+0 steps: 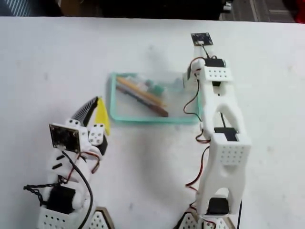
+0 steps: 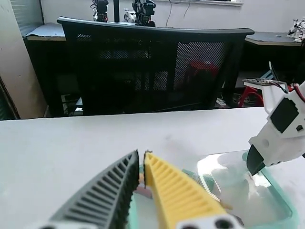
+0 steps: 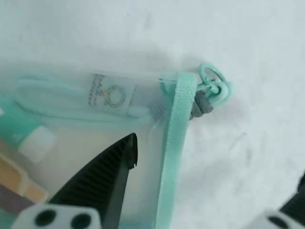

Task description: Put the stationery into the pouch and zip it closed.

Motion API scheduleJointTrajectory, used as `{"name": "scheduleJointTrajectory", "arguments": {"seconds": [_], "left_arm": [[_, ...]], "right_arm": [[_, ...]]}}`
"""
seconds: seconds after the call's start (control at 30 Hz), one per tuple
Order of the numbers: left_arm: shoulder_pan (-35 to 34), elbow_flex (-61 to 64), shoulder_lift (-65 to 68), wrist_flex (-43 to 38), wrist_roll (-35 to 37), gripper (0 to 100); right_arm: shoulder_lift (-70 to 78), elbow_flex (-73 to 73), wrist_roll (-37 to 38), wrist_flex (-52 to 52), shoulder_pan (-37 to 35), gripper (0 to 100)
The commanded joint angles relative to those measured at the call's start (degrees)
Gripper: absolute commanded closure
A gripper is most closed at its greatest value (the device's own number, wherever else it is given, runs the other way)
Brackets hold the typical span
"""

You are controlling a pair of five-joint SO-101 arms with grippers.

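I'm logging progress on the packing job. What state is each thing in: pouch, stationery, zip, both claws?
pouch: lying flat on the table, filled.
stationery: inside the pouch.
zip pull: at the pouch's corner; whether the zip is closed, cannot tell.
left claw: shut, beside the pouch.
right claw: open, over the pouch's zip-pull corner.

Bright, diffuse light over the white worktop (image 1: 47, 62); shadows faint and soft-edged. Glare on the pouch (image 2: 228, 176) film beside the right tool (image 2: 252, 168); room beyond dimmer.
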Motion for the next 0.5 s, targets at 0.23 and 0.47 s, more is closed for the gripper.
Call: {"name": "scheduleJointTrajectory", "arguments": {"seconds": [0.23, 0.47], "left_arm": [[-0.7, -19.7, 1.4, 13.3, -13.6, 95], [-1.1, -44.4, 16.0, 30.9, -20.9, 95]], "right_arm": [[-2.3, -1.4, -0.4, 6.1, 3.0, 89.5], [-16.8, -10.5, -0.4, 23.9, 4.0, 97.1]]}}
